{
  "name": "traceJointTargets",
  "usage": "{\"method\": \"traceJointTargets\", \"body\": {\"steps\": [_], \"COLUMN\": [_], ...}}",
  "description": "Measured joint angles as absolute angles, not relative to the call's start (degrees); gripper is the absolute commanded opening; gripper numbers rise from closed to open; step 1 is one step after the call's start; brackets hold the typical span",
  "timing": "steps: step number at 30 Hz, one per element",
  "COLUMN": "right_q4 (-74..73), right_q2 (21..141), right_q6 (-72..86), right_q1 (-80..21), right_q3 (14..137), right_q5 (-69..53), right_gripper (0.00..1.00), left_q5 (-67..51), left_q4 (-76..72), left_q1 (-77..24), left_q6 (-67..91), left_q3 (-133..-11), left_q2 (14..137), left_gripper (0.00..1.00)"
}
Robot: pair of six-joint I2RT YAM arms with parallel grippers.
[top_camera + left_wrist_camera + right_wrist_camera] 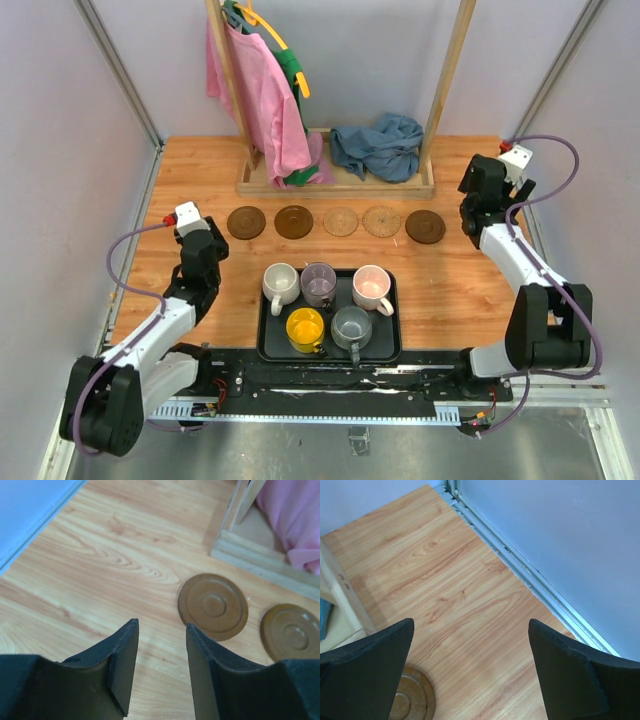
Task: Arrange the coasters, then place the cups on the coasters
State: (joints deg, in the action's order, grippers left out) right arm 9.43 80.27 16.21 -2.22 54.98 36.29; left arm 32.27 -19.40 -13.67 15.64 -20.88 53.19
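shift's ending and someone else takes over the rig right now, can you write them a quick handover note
Left end effector: open, empty, over bare wood just short of the leftmost coaster.
Right end effector: wide open, empty, near the table's right edge beside the rightmost coaster.
Coasters: five in a row beyond the tray; left to right, two dark, two tan, one dark.
Cups: all five on the black tray, none on a coaster.
Done: the coasters look arranged.
Left: move each cup onto a coaster.
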Motion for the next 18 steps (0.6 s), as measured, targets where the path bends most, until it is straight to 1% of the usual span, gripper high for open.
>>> {"method": "traceJointTargets", "body": {"steps": [4,9,11,13,14,18], "right_q4": [9.21,6.37,5.54,4.80,4.38,2.87], "right_q2": [83.83,88.03,88.51,88.64,88.64,88.62], "right_q6": [16.03,16.10,16.14,16.29,16.40,16.56], "right_q1": [-2.04,-1.45,-1.43,-1.43,-1.43,-1.43], "right_q3": [56.51,60.51,60.95,61.17,61.23,61.25], "right_q5": [38.79,39.22,39.22,39.20,39.22,39.16], "right_gripper": [0.98,0.98,0.98,0.98,0.98,0.98], "left_q5": [31.55,31.22,31.31,31.40,31.44,31.86], "left_q4": [-19.92,-21.71,-22.04,-22.20,-22.17,-21.54], "left_q1": [-13.23,-12.86,-12.40,-12.05,-11.97,-11.70], "left_q6": [15.64,15.77,16.16,16.62,16.97,18.33], "left_q3": [-21.10,-21.17,-21.23,-21.26,-21.32,-22.33], "left_q2": [57.80,58.65,58.98,59.42,59.68,61.12], "left_gripper": [0.51,0.57,0.60,0.68,0.70,0.70]}}
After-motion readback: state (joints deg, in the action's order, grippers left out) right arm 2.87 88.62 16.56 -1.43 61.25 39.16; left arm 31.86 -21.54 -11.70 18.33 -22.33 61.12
